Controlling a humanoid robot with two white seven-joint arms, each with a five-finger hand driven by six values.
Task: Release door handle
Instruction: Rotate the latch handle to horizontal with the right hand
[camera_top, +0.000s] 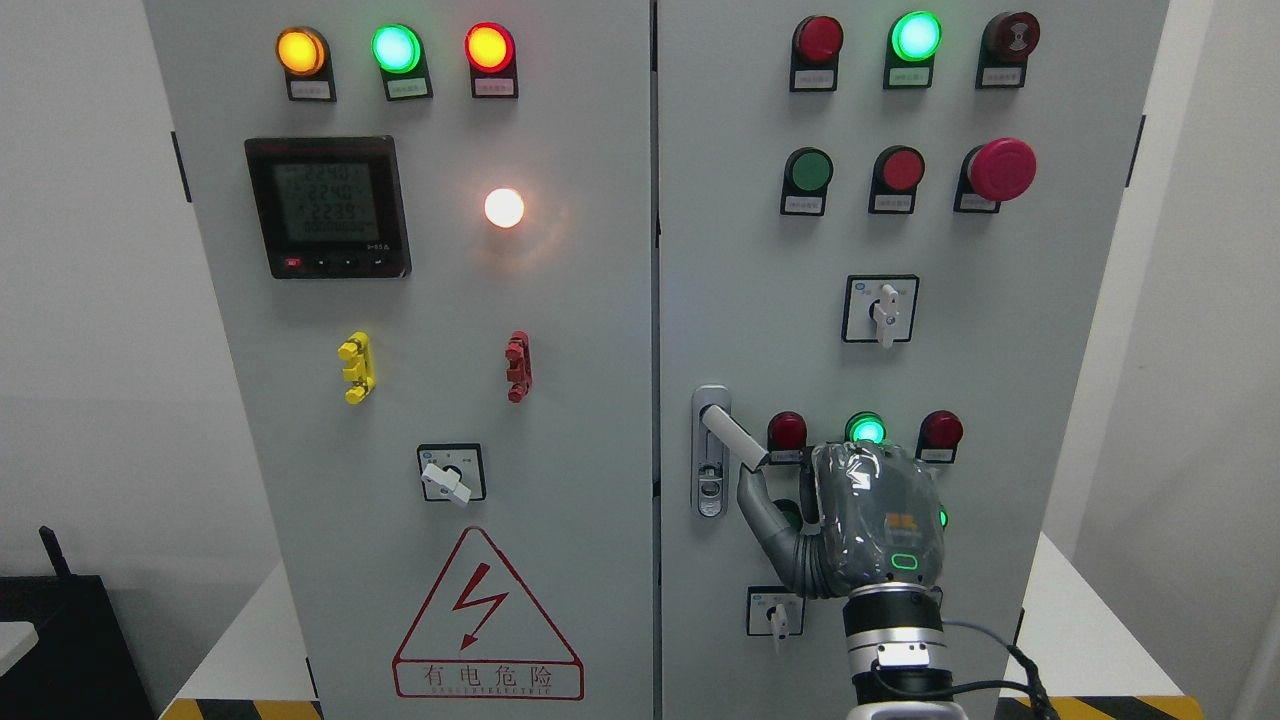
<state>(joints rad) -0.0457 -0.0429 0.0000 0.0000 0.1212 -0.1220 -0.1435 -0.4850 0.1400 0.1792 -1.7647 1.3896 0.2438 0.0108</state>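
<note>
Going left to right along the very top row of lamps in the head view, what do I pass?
Amber round lamp → green round lamp → lit red round lamp → dark red round lamp → bright green round lamp → dark red buzzer-style lamp.

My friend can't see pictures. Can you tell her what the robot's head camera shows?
A robot's right hand reaches up to a grey electrical cabinet, one finger touching the tip of the door handle, which is swung out at a slant. The cabinet's two doors carry lit lamps, buttons, switches, a meter and a red warning triangle.
</note>
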